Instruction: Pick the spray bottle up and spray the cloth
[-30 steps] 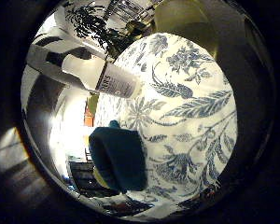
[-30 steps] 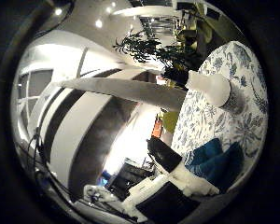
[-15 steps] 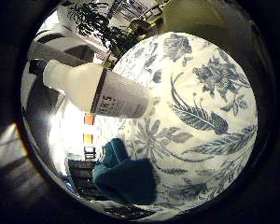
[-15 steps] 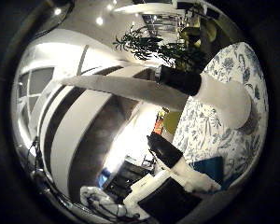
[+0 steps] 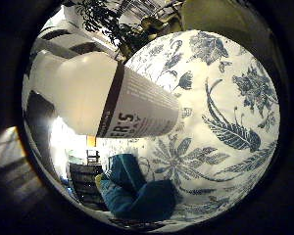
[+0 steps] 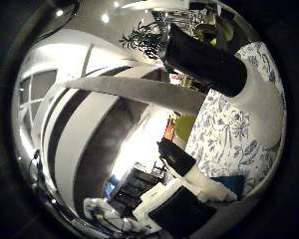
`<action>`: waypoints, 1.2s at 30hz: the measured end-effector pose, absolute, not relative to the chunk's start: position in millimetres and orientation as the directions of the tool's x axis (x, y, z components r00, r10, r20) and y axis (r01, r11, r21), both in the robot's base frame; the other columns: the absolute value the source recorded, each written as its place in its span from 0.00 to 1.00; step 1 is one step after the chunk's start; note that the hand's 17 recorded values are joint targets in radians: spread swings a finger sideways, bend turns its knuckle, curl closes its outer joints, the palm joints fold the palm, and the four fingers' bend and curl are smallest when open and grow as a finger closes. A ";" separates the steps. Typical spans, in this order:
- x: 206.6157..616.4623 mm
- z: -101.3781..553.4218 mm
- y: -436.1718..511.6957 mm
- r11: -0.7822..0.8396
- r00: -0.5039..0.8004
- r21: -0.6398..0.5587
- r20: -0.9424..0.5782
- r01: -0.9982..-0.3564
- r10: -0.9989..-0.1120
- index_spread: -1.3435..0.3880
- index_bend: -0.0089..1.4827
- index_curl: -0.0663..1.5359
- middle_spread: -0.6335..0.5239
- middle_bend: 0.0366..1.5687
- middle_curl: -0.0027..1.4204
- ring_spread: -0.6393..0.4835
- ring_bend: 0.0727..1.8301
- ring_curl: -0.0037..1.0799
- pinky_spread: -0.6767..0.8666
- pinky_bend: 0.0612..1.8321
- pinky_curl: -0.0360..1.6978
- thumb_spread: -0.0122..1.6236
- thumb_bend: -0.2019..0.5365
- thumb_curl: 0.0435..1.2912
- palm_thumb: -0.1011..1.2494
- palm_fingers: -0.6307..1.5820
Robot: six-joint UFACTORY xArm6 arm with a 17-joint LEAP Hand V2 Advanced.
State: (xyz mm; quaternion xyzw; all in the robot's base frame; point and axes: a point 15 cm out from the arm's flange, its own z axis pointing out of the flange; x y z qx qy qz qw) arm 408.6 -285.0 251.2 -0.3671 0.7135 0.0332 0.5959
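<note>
The spray bottle (image 5: 112, 103) stands on the blue-flowered tablecloth (image 5: 225, 112). It is white with a dark band and a printed label, and it fills much of the little finger side view, close to the palm. In the thumb side view its black collar (image 6: 204, 62) and pale shoulder (image 6: 261, 109) loom large. A crumpled teal cloth (image 5: 137, 196) lies on the tablecloth beside the bottle's base. Black and white parts of my right hand (image 6: 184, 199) reach out beside the bottle, straight and not wrapped round it.
A leafy potted plant (image 6: 142, 37) stands behind the table. Dark shelving and furniture (image 5: 85, 171) sit in the room beyond the table's edge. Curved white walls (image 6: 65, 124) rise around.
The bottle has grown much larger in both views as the palm has come closer to it. Bottle and cloth rest where they were.
</note>
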 end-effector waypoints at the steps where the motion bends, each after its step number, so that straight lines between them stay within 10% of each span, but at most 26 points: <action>1: 412.2 252.1 -282.9 0.727 -0.019 -0.389 -0.875 -0.565 -0.483 0.69 0.11 0.21 0.67 0.17 0.26 0.75 0.18 0.27 0.68 0.17 0.19 0.67 0.25 0.26 0.54 0.35; 10: 438.6 250.5 -266.1 0.726 -0.051 -0.342 -0.886 -0.597 -0.460 0.70 0.10 0.20 0.60 0.22 0.28 0.66 0.28 0.31 0.63 0.23 0.20 0.66 0.26 0.29 0.63 0.44; 19: 450.3 252.0 -257.3 0.736 -0.091 -0.282 -0.902 -0.615 -0.421 0.63 0.15 0.20 0.44 0.42 0.38 0.39 0.54 0.44 0.25 0.48 0.27 0.59 0.25 0.36 0.76 0.74; 24: 459.2 250.8 -244.3 0.738 -0.113 -0.232 -0.916 -0.634 -0.385 0.60 0.45 0.35 0.45 0.60 0.45 0.39 0.58 0.49 0.22 0.55 0.32 0.52 0.26 0.40 0.82 0.90; 36: 450.6 258.9 -235.5 0.689 -0.186 -0.145 -0.905 -0.710 -0.382 0.65 0.78 0.50 0.46 0.86 0.52 0.37 0.74 0.65 0.30 0.70 0.51 0.47 0.25 0.53 0.88 0.79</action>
